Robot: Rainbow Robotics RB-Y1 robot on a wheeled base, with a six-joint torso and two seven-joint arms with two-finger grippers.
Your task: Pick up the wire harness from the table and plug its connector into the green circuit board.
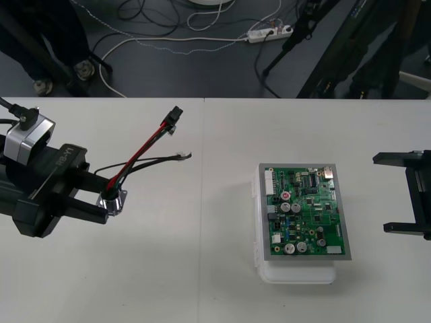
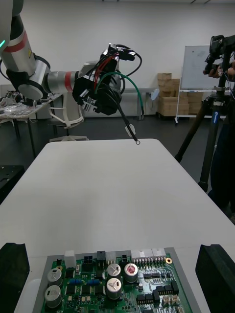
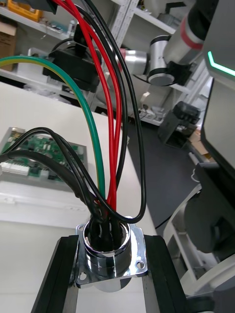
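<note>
The wire harness [image 1: 145, 148] is held by the left gripper [image 1: 104, 200] at the left side of the table [image 1: 168, 269], well apart from the green circuit board [image 1: 306, 212]. The black fingers [image 3: 58, 274] are closed on the round metal socket [image 1: 113, 200], and the square flange is seen pressed between them in the left wrist view. From the socket [image 3: 110, 249] the red, black and green wires are fanned upward and away from the gripper. The small black plug [image 1: 175, 116] is carried at the far end of the red and black wires, toward the far edge of the table, and is not seated in anything. A thin black lead [image 1: 183, 156] is stretched out toward the middle of the table. In the right wrist view the left gripper [image 2: 100, 95] is seen raised above the table, with the wires looped over it. The board is mounted on a white base [image 1: 296, 272] right of the table's centre. The right gripper [image 1: 382, 193] is kept at the right edge of the table, beside the board, its fingers [image 2: 218, 274] spread wide apart with nothing between them.
</note>
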